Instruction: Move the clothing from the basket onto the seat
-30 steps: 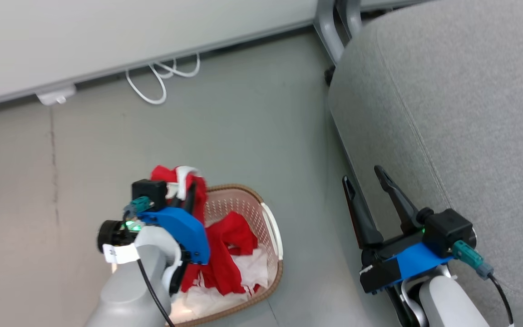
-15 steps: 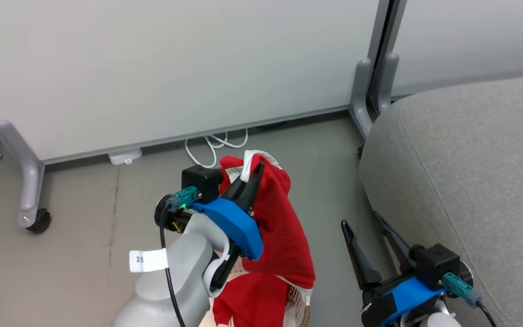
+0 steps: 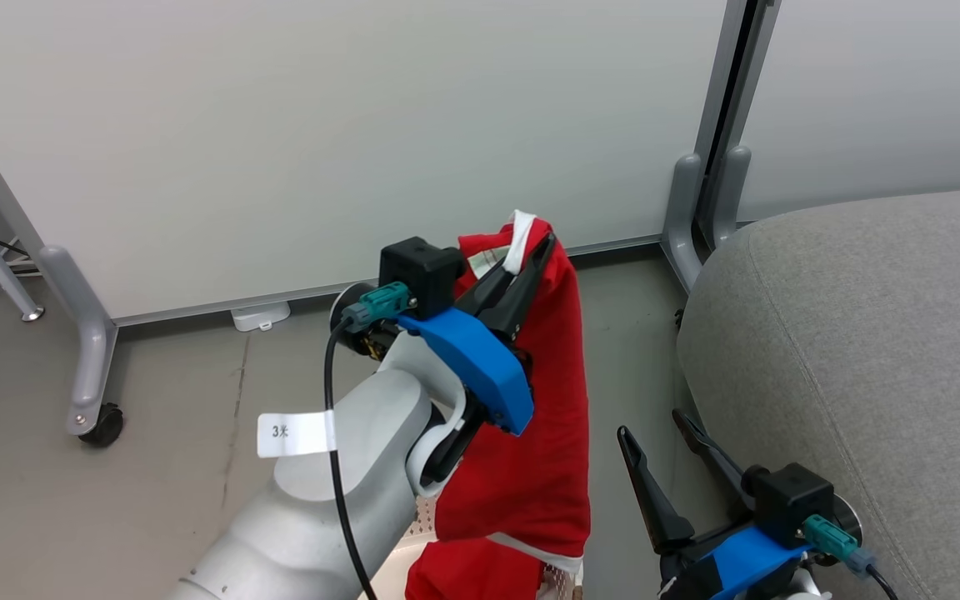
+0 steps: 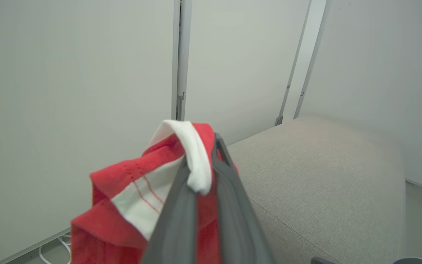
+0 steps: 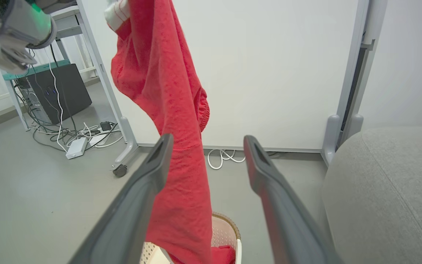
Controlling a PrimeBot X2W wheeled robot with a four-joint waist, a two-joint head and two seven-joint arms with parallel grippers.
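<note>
Just left of the seat (image 3: 863, 350), left gripper (image 3: 542, 246) is clamped tight on the white-trimmed edge of a red garment (image 3: 530, 467), which hangs long and limp. Right gripper (image 3: 652, 423) sits nearer the seat, jaws apart, empty. Basket (image 5: 229, 222) stands on the floor beside the seat; I cannot tell whether the hem is clear of it.

My judgement: lift higher before swinging over the seat, so the tail doesn't snag the perforated plastic, then lay it well in from the rounded corner.

Garment: smooth solid cloth. Seat: coarse grey weave, stitched seams.
</note>
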